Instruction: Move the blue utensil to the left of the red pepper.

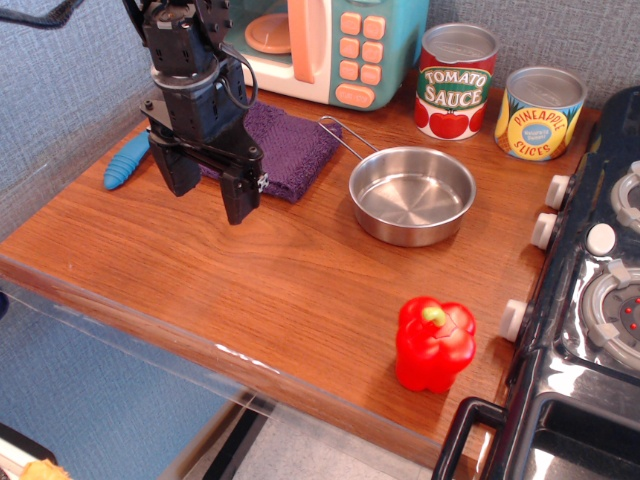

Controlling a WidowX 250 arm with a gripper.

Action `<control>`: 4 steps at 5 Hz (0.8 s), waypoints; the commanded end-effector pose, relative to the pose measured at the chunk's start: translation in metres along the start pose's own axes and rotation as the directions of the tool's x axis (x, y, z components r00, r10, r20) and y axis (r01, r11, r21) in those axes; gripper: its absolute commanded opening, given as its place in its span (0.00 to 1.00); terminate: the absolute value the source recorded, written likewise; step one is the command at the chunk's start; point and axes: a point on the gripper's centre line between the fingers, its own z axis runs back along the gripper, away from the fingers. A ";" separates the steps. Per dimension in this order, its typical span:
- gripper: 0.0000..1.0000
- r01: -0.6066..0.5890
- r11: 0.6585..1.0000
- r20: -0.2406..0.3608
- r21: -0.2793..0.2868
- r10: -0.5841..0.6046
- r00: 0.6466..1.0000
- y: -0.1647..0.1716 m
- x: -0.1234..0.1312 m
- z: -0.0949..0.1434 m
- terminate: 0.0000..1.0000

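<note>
The blue utensil lies at the far left of the wooden counter; only its ribbed blue handle shows, the tines are hidden behind my gripper. The red pepper stands upright with its green stem up near the counter's front right edge. My gripper is black, open and empty, fingers pointing down, just right of the blue handle and in front of the purple cloth. It is far left of the pepper.
A steel pan with a wire handle sits mid-counter. A toy microwave, a tomato sauce can and a pineapple can stand at the back. A black stove borders the right.
</note>
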 end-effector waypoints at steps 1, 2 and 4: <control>1.00 0.000 1.000 0.000 0.000 0.000 1.000 0.000 0.000 0.000 0.00; 1.00 -0.048 0.999 -0.008 0.010 0.048 0.999 0.021 0.002 -0.003 0.00; 1.00 -0.217 0.973 0.002 0.074 0.217 0.976 0.088 -0.001 -0.001 0.00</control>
